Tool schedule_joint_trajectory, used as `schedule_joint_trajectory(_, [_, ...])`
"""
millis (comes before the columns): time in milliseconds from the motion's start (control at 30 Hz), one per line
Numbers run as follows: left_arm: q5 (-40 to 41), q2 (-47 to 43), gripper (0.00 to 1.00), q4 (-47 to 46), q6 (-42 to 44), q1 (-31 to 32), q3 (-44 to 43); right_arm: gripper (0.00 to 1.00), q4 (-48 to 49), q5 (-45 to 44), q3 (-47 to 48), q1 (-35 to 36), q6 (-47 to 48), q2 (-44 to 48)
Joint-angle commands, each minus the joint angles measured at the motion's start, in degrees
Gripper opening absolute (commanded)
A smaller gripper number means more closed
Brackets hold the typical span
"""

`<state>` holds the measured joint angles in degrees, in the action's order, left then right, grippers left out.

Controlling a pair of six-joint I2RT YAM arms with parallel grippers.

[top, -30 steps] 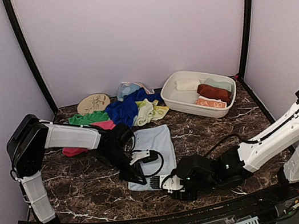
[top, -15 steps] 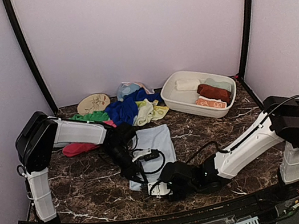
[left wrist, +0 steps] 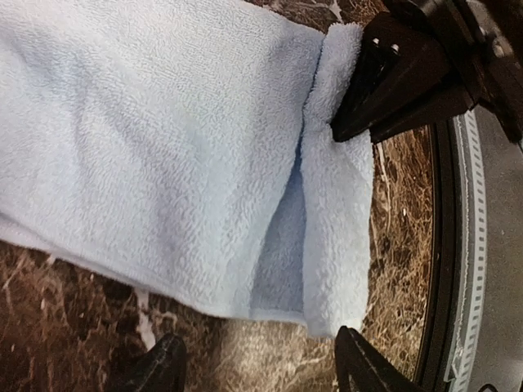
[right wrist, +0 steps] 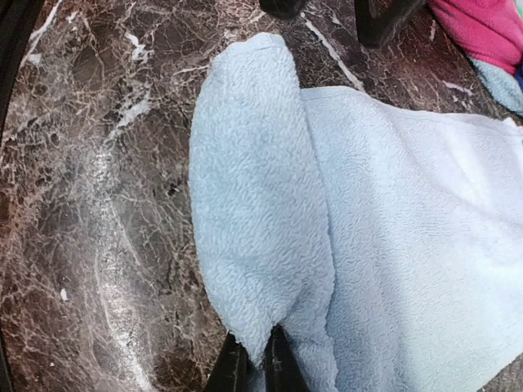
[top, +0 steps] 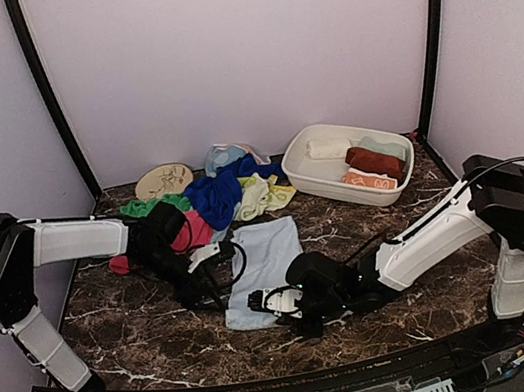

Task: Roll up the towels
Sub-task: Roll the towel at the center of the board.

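Observation:
A light blue towel (top: 270, 250) lies spread on the marble table, its near edge folded over into a narrow strip (left wrist: 335, 220). My right gripper (right wrist: 255, 361) is shut on the right end of that strip (right wrist: 249, 212); it sits at the towel's near edge (top: 261, 303). My left gripper (left wrist: 261, 367) stands open just off the towel's left side (top: 212, 292), with only bare marble between its fingers. More towels lie heaped at the back: green (top: 150, 207), pink (top: 189, 231), dark blue (top: 219, 191) and pale yellow (top: 262, 194).
A white basin (top: 312, 179) at the back right holds rolled towels in white (top: 328, 148), rust (top: 375, 161) and orange (top: 369, 180). A round tan disc (top: 164, 180) lies at the back left. The table's front rail (left wrist: 470, 245) runs close to the towel's fold.
My left gripper opened, let go of the towel's near edge and drew back to the left. My right gripper closed on the folded strip and moved slightly away from the front edge.

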<state>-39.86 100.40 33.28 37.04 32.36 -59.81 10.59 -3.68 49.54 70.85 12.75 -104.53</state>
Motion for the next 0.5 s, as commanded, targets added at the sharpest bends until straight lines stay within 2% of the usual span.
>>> schedule_joint_trajectory(0, [5.3, -9.7, 0.64, -3.9, 3.0, 0.3, 4.8, 0.00, -10.4, 16.5, 2.4, -3.8, -8.2, -1.3])
schedule_joint_trajectory(133, [3.9, -14.8, 0.64, -3.7, 4.8, 1.3, 6.0, 0.00, -14.6, 27.7, 6.1, -8.5, -12.8, -5.0])
schedule_joint_trajectory(200, [4.7, -15.6, 0.64, -3.2, 5.7, 4.1, 6.1, 0.00, -16.6, 33.8, 8.2, -10.6, -14.5, -7.4])
schedule_joint_trajectory(333, [8.3, -14.5, 0.65, -5.2, 6.8, 10.4, 7.6, 0.00, -19.1, 41.3, 11.5, -13.2, -18.2, -11.1])
schedule_joint_trajectory(467, [11.9, -10.9, 0.66, -8.9, 8.0, 13.9, 8.6, 0.00, -17.4, 47.4, 11.7, -15.1, -22.2, -12.0])
